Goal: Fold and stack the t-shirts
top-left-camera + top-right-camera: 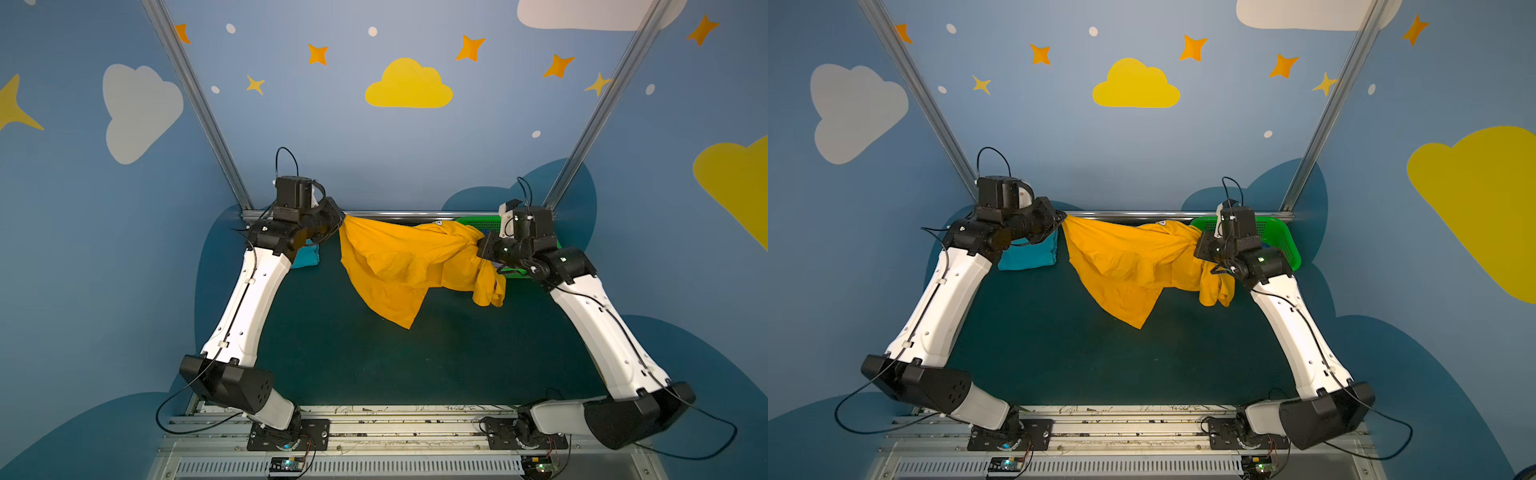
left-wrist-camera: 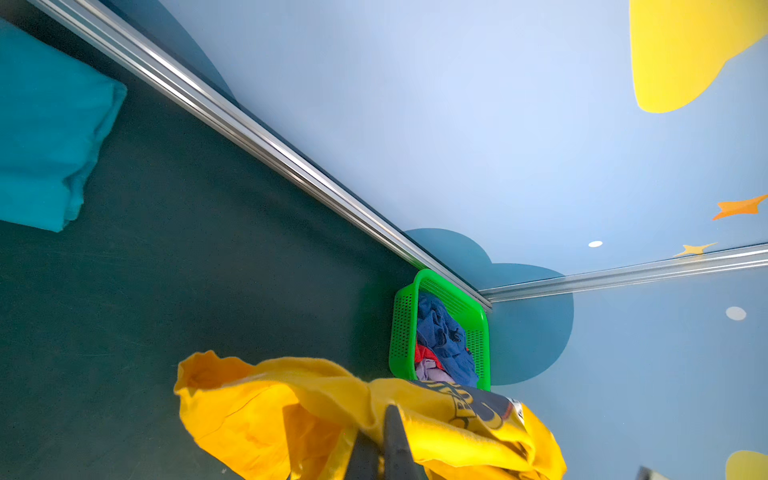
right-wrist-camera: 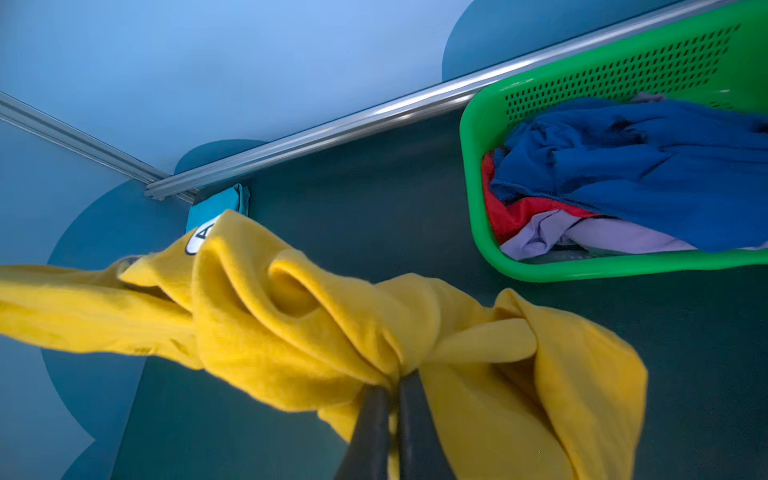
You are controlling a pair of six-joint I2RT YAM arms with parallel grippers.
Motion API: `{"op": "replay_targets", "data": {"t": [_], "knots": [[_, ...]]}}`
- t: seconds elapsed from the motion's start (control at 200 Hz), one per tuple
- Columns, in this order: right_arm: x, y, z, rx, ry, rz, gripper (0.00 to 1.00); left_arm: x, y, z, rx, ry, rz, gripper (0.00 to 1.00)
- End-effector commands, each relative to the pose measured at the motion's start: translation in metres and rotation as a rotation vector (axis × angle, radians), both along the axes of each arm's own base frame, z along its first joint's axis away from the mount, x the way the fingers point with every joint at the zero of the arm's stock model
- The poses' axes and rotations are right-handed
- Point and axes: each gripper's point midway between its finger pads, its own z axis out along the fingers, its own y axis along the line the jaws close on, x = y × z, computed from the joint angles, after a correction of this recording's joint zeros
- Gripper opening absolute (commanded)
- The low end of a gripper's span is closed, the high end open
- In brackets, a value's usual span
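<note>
A mustard-yellow t-shirt (image 1: 399, 266) (image 1: 1125, 266) hangs stretched between my two grippers above the dark mat, its loose lower part drooping to a point toward the front. My left gripper (image 1: 341, 220) (image 2: 376, 424) is shut on one bunched end, close to the navy print (image 2: 478, 409). At the other end my right gripper (image 1: 482, 245) (image 3: 392, 384) is shut on a gathered fold, with a sleeve dangling below it. A folded teal t-shirt (image 1: 1030, 255) (image 2: 45, 137) lies at the back left, partly under the left arm. Blue (image 3: 644, 166), red (image 3: 511, 216) and lavender (image 3: 582, 237) t-shirts sit crumpled in the basket.
A bright green perforated basket (image 1: 1283, 241) (image 3: 473, 137) stands in the back right corner, behind the right wrist. An aluminium rail (image 1: 399, 215) runs along the mat's back edge, with painted walls close on three sides. The arm bases sit on a rail at the front.
</note>
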Motion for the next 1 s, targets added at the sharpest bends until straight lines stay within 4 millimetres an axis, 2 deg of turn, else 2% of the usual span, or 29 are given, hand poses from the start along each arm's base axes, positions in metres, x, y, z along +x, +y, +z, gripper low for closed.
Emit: {"op": "replay_targets", "data": {"t": [0.0,0.095,0.22,0.26,0.326,0.366,0.401,0.491,0.556,0.596,0.656,0.676,0.701,0.761,0.826,0.887,0.997], "knots": [[-0.003,0.020,-0.008,0.085,0.055,0.075,0.00,-0.009,0.015,-0.007,0.052,0.023,0.034,0.04],[0.000,0.016,-0.008,0.080,0.031,0.053,0.00,-0.013,0.018,0.002,0.062,-0.006,0.038,0.04],[0.007,0.014,-0.006,0.036,0.049,0.072,0.02,-0.003,0.018,0.007,0.071,-0.005,0.041,0.04],[0.008,0.013,-0.012,0.011,0.070,0.074,0.18,0.000,0.015,0.006,0.058,0.002,0.030,0.04],[0.010,0.009,-0.032,-0.025,0.109,0.056,0.58,0.003,0.008,0.005,0.031,0.008,0.011,0.04],[0.008,0.004,-0.046,-0.054,0.139,0.036,0.75,0.004,0.006,0.004,0.020,0.007,0.002,0.04],[0.004,0.002,-0.057,-0.074,0.158,0.028,0.83,0.003,0.006,0.004,0.014,0.006,0.002,0.04],[-0.011,0.006,-0.088,-0.129,0.203,0.038,0.84,0.001,0.007,0.000,0.023,0.014,0.006,0.04],[-0.029,0.020,-0.105,-0.187,0.226,0.092,0.82,0.001,0.008,-0.006,0.031,0.031,0.007,0.04],[-0.043,0.035,-0.115,-0.204,0.237,0.151,0.67,0.002,0.009,-0.015,0.041,0.052,0.012,0.04],[-0.063,0.064,-0.129,-0.193,0.243,0.262,0.26,0.006,0.012,-0.030,0.057,0.083,0.027,0.04],[-0.069,0.072,-0.136,-0.192,0.245,0.293,0.20,0.007,0.014,-0.036,0.064,0.095,0.033,0.04],[-0.076,0.079,-0.144,-0.194,0.258,0.317,0.17,0.010,0.016,-0.044,0.072,0.109,0.038,0.04],[-0.087,0.090,-0.169,-0.211,0.306,0.346,0.18,0.017,0.022,-0.066,0.086,0.150,0.061,0.04],[-0.094,0.096,-0.195,-0.225,0.390,0.343,0.30,0.026,0.029,-0.088,0.072,0.193,0.077,0.04],[-0.100,0.103,-0.212,-0.218,0.489,0.346,0.38,0.034,0.035,-0.106,0.064,0.228,0.090,0.04],[-0.104,0.116,-0.238,-0.278,0.650,0.352,0.44,0.047,0.051,-0.139,0.089,0.292,0.131,0.04]]}}
